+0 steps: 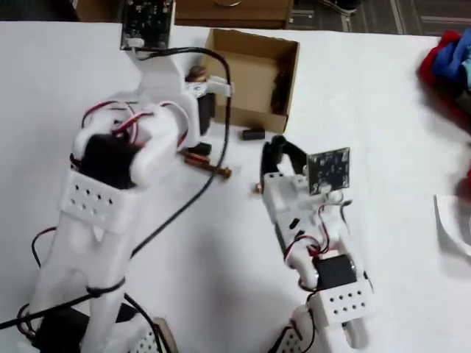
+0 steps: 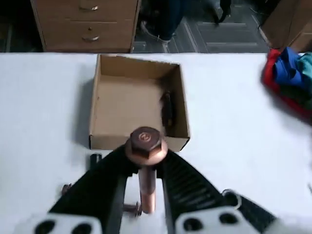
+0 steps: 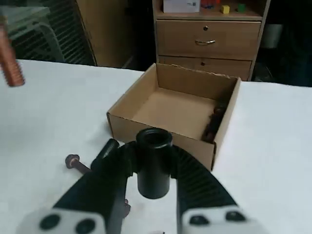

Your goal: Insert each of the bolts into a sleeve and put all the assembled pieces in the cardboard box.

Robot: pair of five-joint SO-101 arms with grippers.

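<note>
My left gripper is shut on a copper bolt, head up and shaft hanging down, just short of the cardboard box. In the high view this gripper sits at the box's near-left corner. My right gripper is shut on an upright black sleeve; it stands in front of the box. Dark pieces lie along one inner wall of the box. On the table lie a loose bolt and a loose black sleeve.
A red and blue cloth lies at the table's far right, a white object at the right edge. Wooden drawers stand beyond the table. A small copper piece rests beside the right arm.
</note>
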